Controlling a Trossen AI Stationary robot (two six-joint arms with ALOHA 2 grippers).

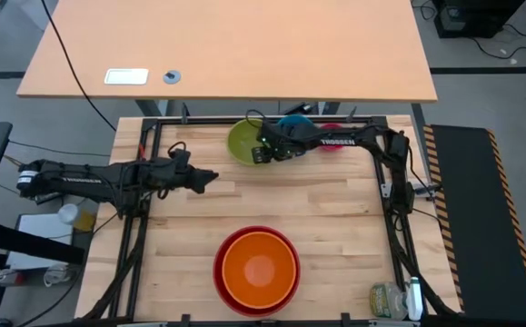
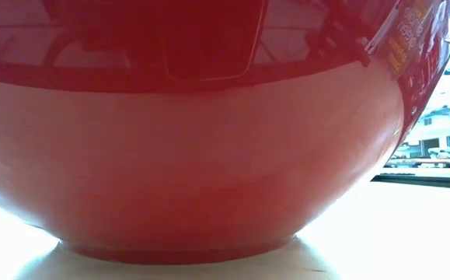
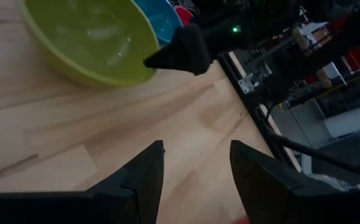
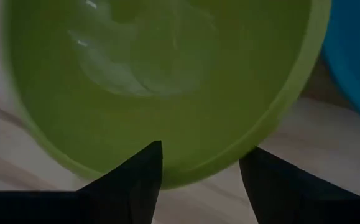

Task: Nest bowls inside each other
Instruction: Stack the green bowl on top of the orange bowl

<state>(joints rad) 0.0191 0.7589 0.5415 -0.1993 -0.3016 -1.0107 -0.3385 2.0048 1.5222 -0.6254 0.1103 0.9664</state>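
Observation:
The orange bowl (image 1: 259,266) sits nested in the red bowl (image 1: 226,282) near the table's front edge; the red bowl (image 2: 193,155) fills the low view. At the far side the lime green bowl (image 1: 243,141) stands on its base, with the blue bowl (image 1: 294,122) and the magenta bowl (image 1: 332,138) beside it, partly hidden by my right arm. My right gripper (image 4: 201,152) is open over the green bowl's rim (image 4: 198,177), one finger above the inside and one outside. My left gripper (image 1: 213,178) is open above bare table to the left.
A black rail frame (image 1: 144,218) borders the table's left, far and right sides. A plastic bottle (image 1: 388,301) lies at the near right corner. Bare wood lies between the green bowl and the red bowl.

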